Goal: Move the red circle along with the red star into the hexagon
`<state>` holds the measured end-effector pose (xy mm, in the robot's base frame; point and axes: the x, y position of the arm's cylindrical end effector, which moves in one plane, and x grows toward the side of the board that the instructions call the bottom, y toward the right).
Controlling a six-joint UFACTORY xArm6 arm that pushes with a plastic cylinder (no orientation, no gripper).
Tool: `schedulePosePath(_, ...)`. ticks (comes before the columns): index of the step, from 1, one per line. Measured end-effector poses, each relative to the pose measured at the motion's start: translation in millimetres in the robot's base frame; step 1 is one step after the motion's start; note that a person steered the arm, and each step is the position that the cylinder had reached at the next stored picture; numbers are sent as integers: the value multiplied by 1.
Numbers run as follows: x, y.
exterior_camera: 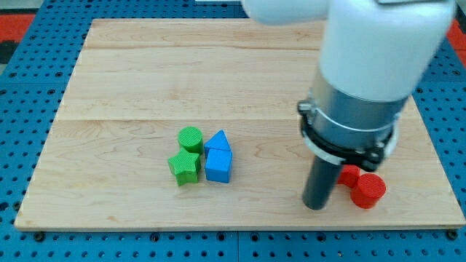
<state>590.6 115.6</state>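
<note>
Red circle (368, 191) and red star (349, 175) just right of my tip (315, 206), end effector a bare rod, nothing grasped

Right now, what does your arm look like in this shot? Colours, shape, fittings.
A fat white cylindrical upper housing, then a dark grey metallic cylinder ringed by a black clamp band with a white edge. Below it, a straight dark rod ends at my tip. No cables or markings visible.
</note>
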Motion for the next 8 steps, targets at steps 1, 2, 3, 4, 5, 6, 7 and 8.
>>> schedulePosePath(1,10,39)
schedulePosePath(2,14,75)
schedulePosePath(3,14,93)
schedulePosePath(4,14,95)
schedulePosePath(5,12,97)
schedulePosePath(6,-3,100)
schedulePosePath(7,-1,115)
schedulePosePath(8,6,148)
